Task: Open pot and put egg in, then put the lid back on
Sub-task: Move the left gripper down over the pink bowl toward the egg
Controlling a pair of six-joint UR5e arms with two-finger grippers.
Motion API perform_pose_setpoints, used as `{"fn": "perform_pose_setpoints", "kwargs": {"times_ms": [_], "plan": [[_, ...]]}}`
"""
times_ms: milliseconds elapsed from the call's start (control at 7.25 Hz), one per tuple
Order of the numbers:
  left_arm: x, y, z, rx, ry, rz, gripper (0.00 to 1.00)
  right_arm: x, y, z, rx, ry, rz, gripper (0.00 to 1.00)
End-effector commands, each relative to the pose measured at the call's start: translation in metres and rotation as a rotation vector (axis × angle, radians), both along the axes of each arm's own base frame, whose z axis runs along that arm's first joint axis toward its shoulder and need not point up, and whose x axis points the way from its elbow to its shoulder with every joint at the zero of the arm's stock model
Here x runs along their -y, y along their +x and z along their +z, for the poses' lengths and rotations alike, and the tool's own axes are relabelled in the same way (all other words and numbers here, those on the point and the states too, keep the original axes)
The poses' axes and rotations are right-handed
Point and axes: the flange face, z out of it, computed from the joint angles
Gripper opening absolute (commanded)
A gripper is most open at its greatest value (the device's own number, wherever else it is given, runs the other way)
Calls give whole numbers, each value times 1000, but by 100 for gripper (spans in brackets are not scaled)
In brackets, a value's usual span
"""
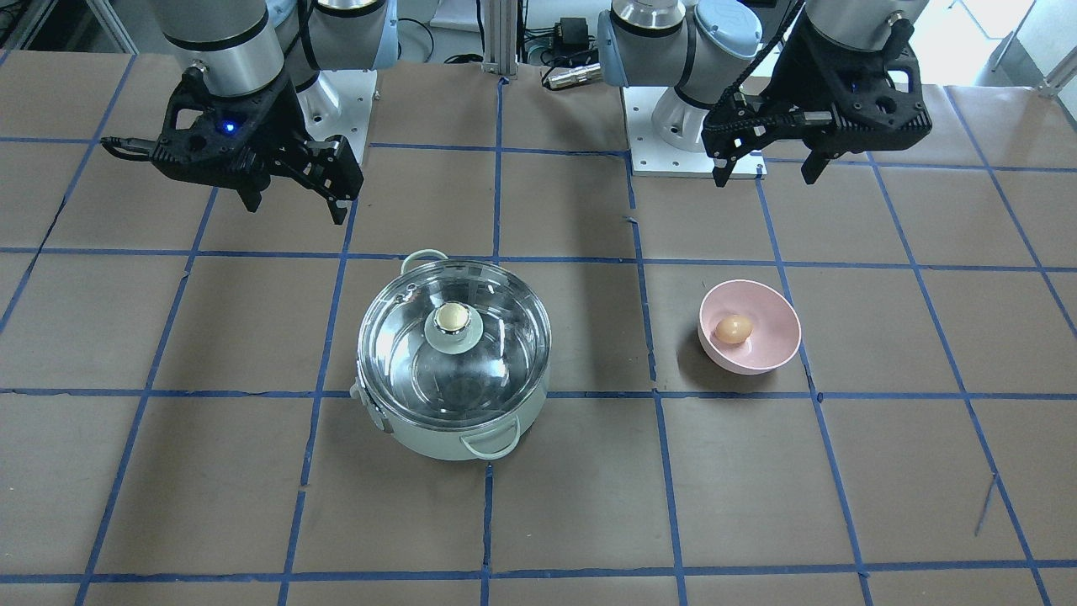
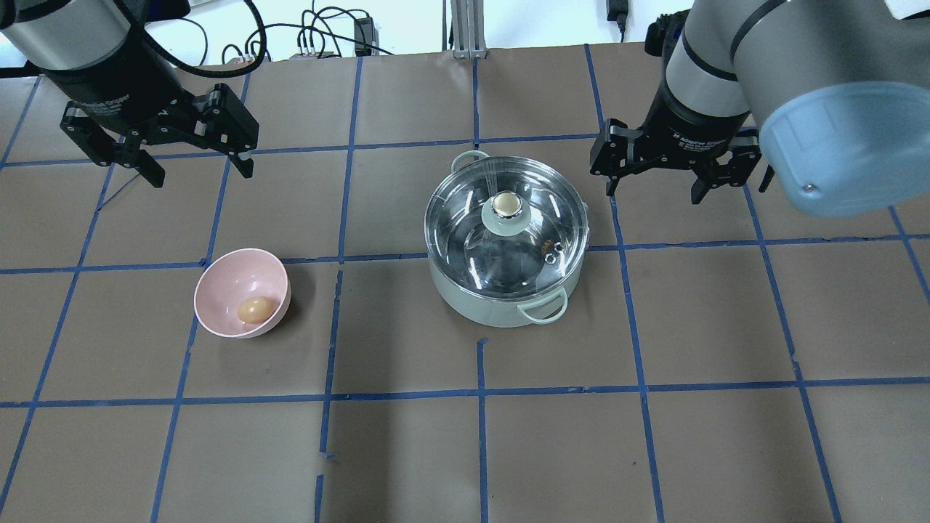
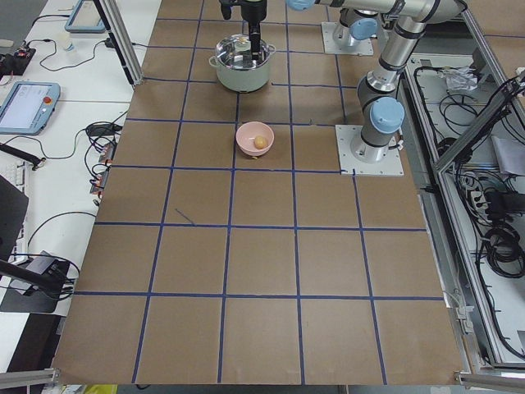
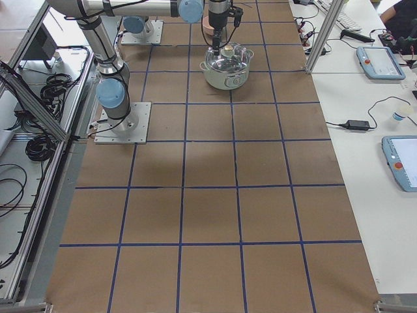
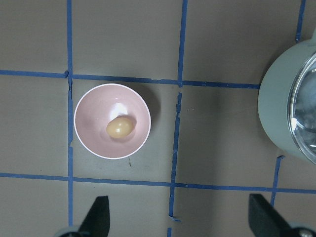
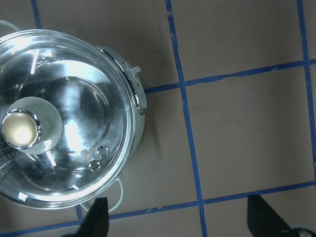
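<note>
The mint-green pot (image 2: 501,305) stands mid-table with the glass lid (image 2: 530,254) seated on it, gold knob (image 2: 506,205) up. The brown egg (image 2: 254,310) lies in a pink bowl (image 2: 218,290) to the pot's left. My left gripper (image 2: 201,168) is open and empty, hovering beyond the bowl. My right gripper (image 2: 656,189) is open and empty, hovering just right of the pot. The left wrist view shows the egg (image 5: 120,127), the bowl (image 5: 94,113) and the pot's side (image 5: 276,113). The right wrist view shows the lid (image 6: 74,98) and its knob (image 6: 20,129). In the front view the pot (image 1: 437,438), the lid (image 1: 496,337) and the egg (image 1: 733,328) show.
The table is brown paper with a blue tape grid (image 2: 479,392). The arm bases (image 1: 673,143) sit at the robot's edge. Cables and screens lie on side benches (image 3: 25,98) off the table.
</note>
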Motion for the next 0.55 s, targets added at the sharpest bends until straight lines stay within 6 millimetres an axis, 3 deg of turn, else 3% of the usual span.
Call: {"fn": "perform_pose_setpoints", "kwargs": {"times_ms": [0,138,414], "plan": [[-4,0,-5,-1,14,-9,100,0,0,0,2,0,0,100],[-3,5,-14,-2,30,-21,100,-1,0,-2,0,5,2,100],[-1,21,-51,-11,70,-41,100,-3,-2,-10,3,19,-3,100]]}}
